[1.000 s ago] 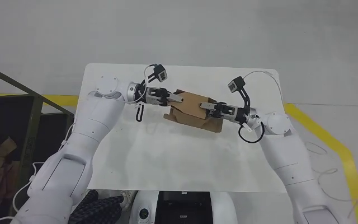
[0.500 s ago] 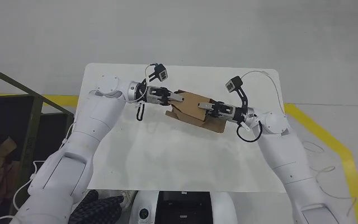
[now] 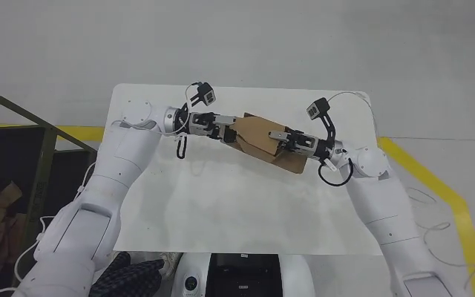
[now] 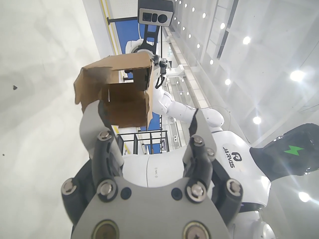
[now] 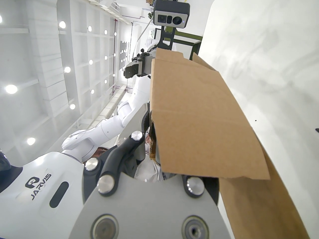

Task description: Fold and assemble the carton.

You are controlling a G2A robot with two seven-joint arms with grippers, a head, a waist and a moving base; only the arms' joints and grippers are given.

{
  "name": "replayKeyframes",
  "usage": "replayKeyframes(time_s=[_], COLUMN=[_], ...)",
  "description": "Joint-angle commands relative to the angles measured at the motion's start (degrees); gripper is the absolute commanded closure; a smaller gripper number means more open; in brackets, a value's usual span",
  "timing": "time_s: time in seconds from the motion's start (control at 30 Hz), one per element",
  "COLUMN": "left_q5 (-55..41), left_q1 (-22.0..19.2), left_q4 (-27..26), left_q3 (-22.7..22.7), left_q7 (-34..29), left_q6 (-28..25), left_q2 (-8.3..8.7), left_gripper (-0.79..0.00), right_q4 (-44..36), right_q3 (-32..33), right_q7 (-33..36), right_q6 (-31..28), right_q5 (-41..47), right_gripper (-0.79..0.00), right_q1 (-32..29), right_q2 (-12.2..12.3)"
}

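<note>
White table (image 3: 223,215) underneath. Brown carton (image 3: 260,134) is held clear above its far half, between both arms. Since a second ago the carton has swung up and looks squarer. Right gripper (image 3: 279,138) pinches one end wall. Left gripper (image 3: 230,136) has rolled over, fingers spread, one tip touching a flap. Judgement: flap folding comes next.

Table (image 3: 237,215): white, rectangular, rounded corners, middle of the top view
Floor (image 3: 237,44): pale grey, on all sides of the table
Yellow floor line (image 3: 427,174): diagonal at the right edge; a second stretch (image 3: 82,132) at the left
Metal frame (image 3: 46,152): dark green, left edge, brown scraps (image 3: 9,194) inside it
Thin cables (image 3: 438,223): loose on the floor, lower right
Ceiling (image 5: 82,38), from the wrist views: white, gridded, rows of round lamps (image 4: 296,75)
Blue band (image 4: 124,42): on a far wall
</note>
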Motion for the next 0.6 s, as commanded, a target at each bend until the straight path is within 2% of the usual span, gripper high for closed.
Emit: replayKeyframes(time_s=[0.0, 0.3, 0.57], left_q5=[0.4, -1.8, -4.5], left_q1=[0.5, 3.7, 4.5], left_q4=[-0.2, -3.8, -7.1], left_q3=[-0.8, -3.5, -3.4], left_q7=[-0.4, -0.6, -0.6], left_q6=[0.0, 0.6, 0.8], left_q2=[0.43, 1.86, 1.86], left_gripper=[-0.785, -0.785, -0.785], right_q4=[-0.3, -1.0, -1.0], right_q3=[0.8, 2.5, 0.9], right_q7=[-0.1, 4.4, 3.5], right_q6=[-0.3, -1.3, -1.8], right_q5=[-1.0, -4.4, -5.1], right_gripper=[0.000, 0.000, 0.000], right_q1=[-0.2, -1.2, -2.0], right_q2=[0.3, 1.5, 1.5])
